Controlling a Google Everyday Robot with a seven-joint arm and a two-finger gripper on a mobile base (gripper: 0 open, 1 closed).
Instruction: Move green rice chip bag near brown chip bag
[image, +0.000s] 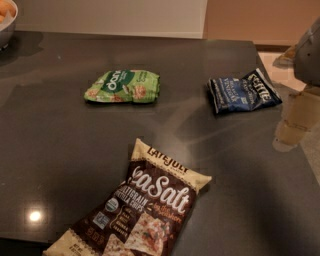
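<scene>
The green rice chip bag (123, 86) lies flat on the dark countertop (60, 150), left of centre toward the back. The brown chip bag (137, 205), large with "Sea Salt" lettering, lies at the front centre, its lower end cut off by the picture's edge. My gripper (290, 131) hangs at the far right edge, above the counter's right side. It is well to the right of both bags and touches neither.
A small dark-blue Kettle bag (243, 92) lies at the back right, close to my gripper. A bowl with orange fruit (6, 20) stands at the back left corner. The counter's right edge (300, 150) runs under my gripper, with floor beyond.
</scene>
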